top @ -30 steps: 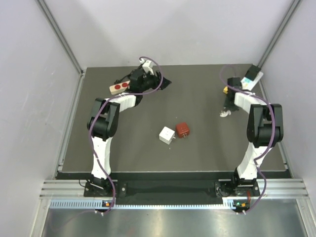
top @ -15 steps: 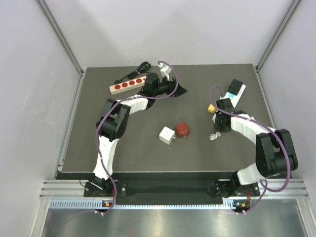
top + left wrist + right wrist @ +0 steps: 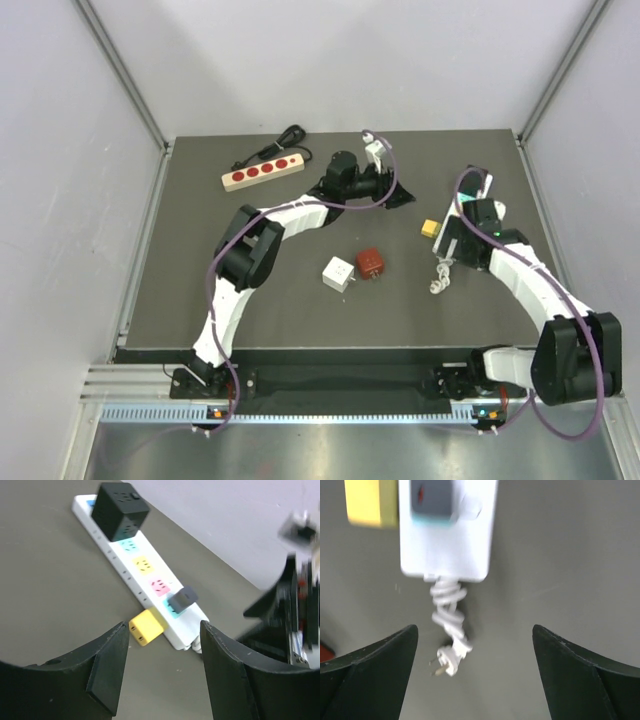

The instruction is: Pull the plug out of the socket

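Two changes: my right fingers (image 3: 474, 640), shut a second ago, are gaping empty; my half-open, empty left fingers (image 3: 162, 652) are arriving. Grey plug (image 3: 182, 599) is sitting socketed ahead of both, unpulled.

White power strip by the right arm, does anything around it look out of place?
A yellow cube lies loose beside the white power strip, not in any socket. The strip's cord is bunched in a tight twist.

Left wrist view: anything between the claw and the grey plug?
Partly: a yellow cube lies beside the white strip, in front of the grey plug. A large black plug block and the right claw are also visible ahead of the open left claw.
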